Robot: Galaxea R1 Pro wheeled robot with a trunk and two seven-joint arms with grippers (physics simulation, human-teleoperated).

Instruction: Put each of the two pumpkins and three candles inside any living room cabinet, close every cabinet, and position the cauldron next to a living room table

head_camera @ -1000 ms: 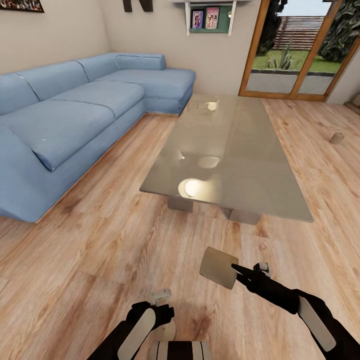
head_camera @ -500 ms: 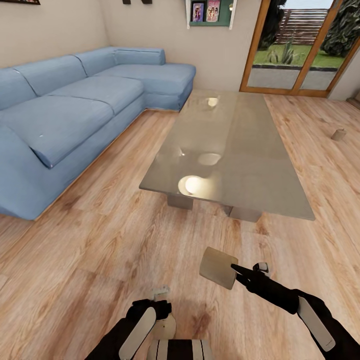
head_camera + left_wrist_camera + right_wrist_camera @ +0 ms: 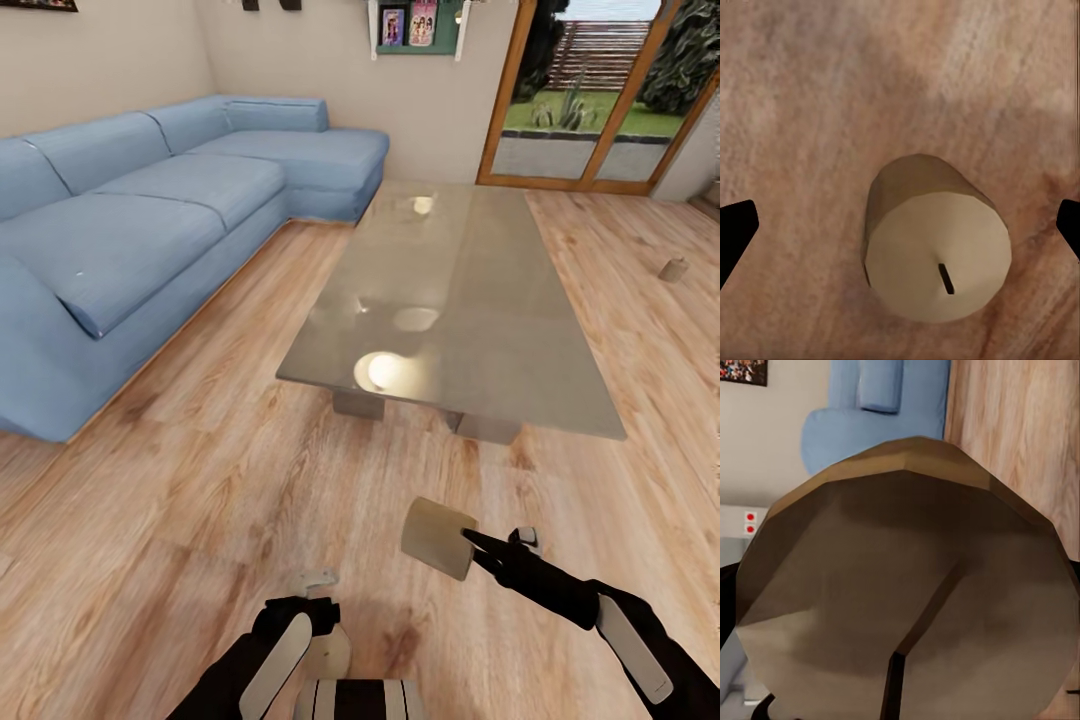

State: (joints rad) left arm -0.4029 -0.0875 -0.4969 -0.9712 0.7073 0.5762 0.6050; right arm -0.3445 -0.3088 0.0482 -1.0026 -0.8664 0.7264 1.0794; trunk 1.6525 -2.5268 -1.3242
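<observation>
Blue sofa [image 3: 150,220] fills the upper left of the head view; grey table [image 3: 470,300] sits centre on the plank floor [image 3: 180,480]. Right gripper [image 3: 470,548], lower right, is clamped on a cream candle [image 3: 437,538] held tilted above the floor. Left gripper [image 3: 322,600], bottom centre, hangs with fingers spread wide over a second candle [image 3: 937,259] – standing upright on the floor. Third candle [image 3: 673,270] lies far right.
</observation>
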